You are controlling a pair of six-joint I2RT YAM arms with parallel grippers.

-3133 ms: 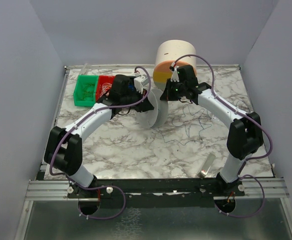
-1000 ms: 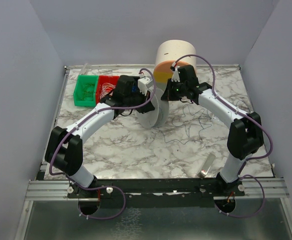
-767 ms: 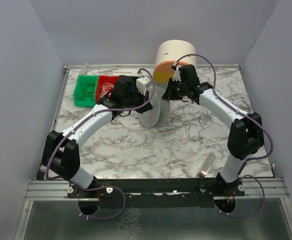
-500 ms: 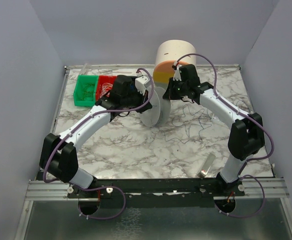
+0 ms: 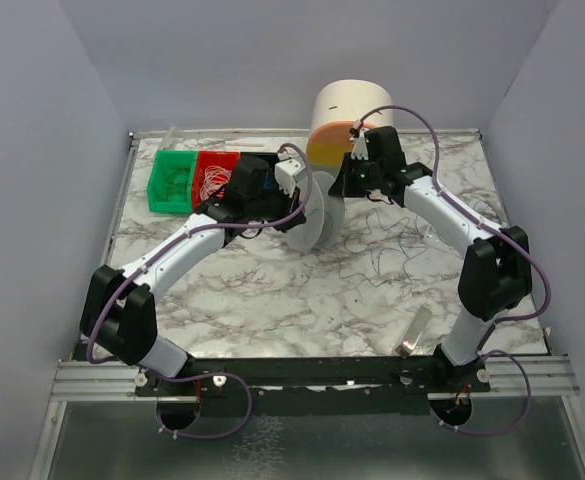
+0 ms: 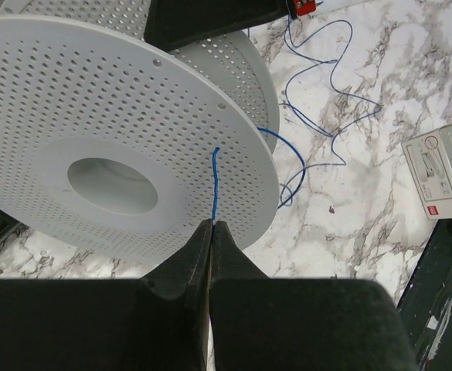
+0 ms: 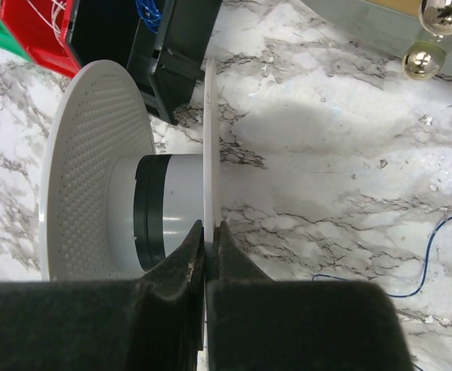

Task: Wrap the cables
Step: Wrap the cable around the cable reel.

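Winding step, by the look of it. Pinching the free end of the thin blue wire (image 6: pixel 215 185) in the closed left fingers (image 6: pixel 191 251), against the perforated flange of the white spool (image 6: pixel 94 100). Clamping the spool's other flange rim in the closed right fingers (image 7: pixel 181 267). Spool on its rims near the desk's (image 5: pixel 262 290) middle, axle roughly left-right. Pinched end pointing straight up the flange face, the rest trailing in squiggles over the desk's right half. Next, probably: feed the end onto the hub and turn, keeping tension.
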